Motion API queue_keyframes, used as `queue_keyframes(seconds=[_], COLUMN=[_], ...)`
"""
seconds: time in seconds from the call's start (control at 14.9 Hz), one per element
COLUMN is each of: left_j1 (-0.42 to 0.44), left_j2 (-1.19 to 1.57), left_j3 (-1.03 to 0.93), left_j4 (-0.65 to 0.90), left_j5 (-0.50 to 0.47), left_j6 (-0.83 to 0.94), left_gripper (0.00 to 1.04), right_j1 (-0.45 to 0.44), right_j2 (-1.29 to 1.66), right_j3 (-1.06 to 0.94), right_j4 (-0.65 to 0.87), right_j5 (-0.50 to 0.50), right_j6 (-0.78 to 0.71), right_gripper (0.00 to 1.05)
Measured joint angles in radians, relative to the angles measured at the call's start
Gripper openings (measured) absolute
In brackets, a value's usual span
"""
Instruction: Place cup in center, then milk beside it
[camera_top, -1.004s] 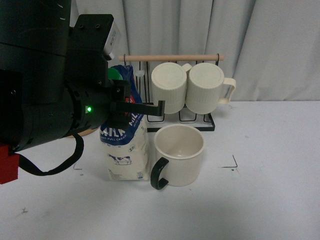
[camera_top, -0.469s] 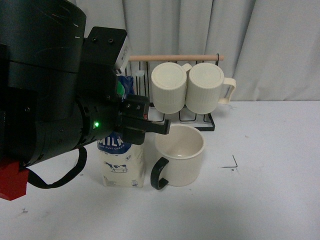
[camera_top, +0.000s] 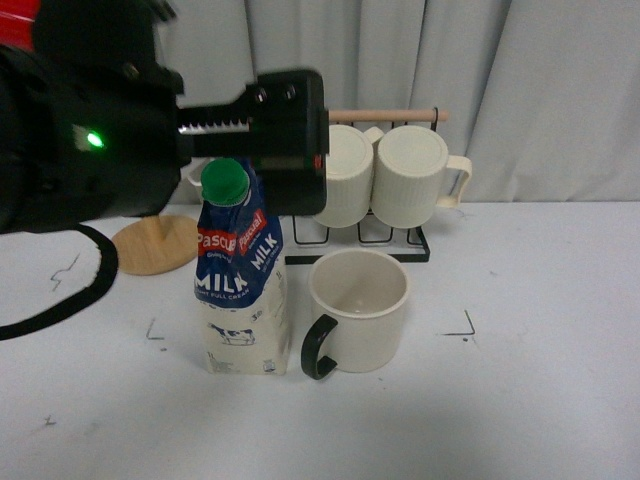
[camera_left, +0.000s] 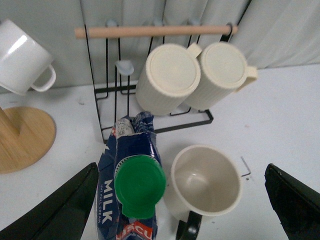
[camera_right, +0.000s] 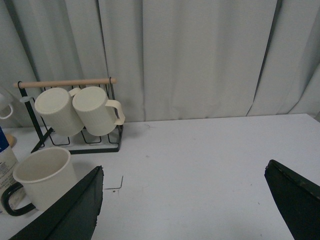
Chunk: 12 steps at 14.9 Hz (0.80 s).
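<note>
The milk (camera_top: 241, 272) is seen upright on the desk (camera_top: 520, 400), just beside the cup (camera_top: 356, 312). The left gripper (camera_left: 180, 200), spread open, is held above; a mug rack (camera_top: 385, 180) stands behind.

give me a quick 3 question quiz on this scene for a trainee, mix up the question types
1. True or false: the milk carton stands upright on the table with nothing gripping it.
2. Multiple choice: seen from the front, where is the cup relative to the carton? A) left of it B) right of it C) behind it
3. Short answer: how many ribbed mugs hang on the black wire rack?

Key
1. True. The left gripper is open and raised above the green cap, with both fingers wide of the carton.
2. B, close beside it, black handle towards the carton.
3. Two.
</note>
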Motion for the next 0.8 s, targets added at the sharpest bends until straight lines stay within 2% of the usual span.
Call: queue_keyframes(seconds=[0.07, 0.2, 0.27, 0.33, 0.4, 0.74, 0.8], left_j1=[-0.011, -0.016, 0.000, 0.053, 0.123, 0.274, 0.298], left_j2=[-0.093, -0.243, -0.383, -0.505, -0.616, -0.818, -0.856], left_j3=[-0.037, -0.087, -0.188, -0.289, -0.379, -0.544, -0.566], left_j4=[-0.018, -0.085, 0.038, 0.111, 0.109, 0.072, 0.057], left_j5=[0.010, 0.008, -0.124, -0.223, -0.235, -0.072, -0.050], left_j6=[-0.023, -0.024, 0.034, 0.108, 0.146, 0.188, 0.190], left_gripper=[0.97, 0.98, 0.90, 0.77, 0.65, 0.03, 0.02], right_j1=[0.000, 0.000, 0.000, 0.000, 0.000, 0.000, 0.000], right_j2=[0.000, 0.000, 0.000, 0.000, 0.000, 0.000, 0.000], right_j3=[0.000, 0.000, 0.000, 0.000, 0.000, 0.000, 0.000], right_j4=[0.000, 0.000, 0.000, 0.000, 0.000, 0.000, 0.000], right_j5=[0.000, 0.000, 0.000, 0.000, 0.000, 0.000, 0.000], right_j6=[0.000, 0.000, 0.000, 0.000, 0.000, 0.000, 0.000], right_gripper=[0.98, 0.98, 0.98, 0.98, 0.98, 0.98, 0.98])
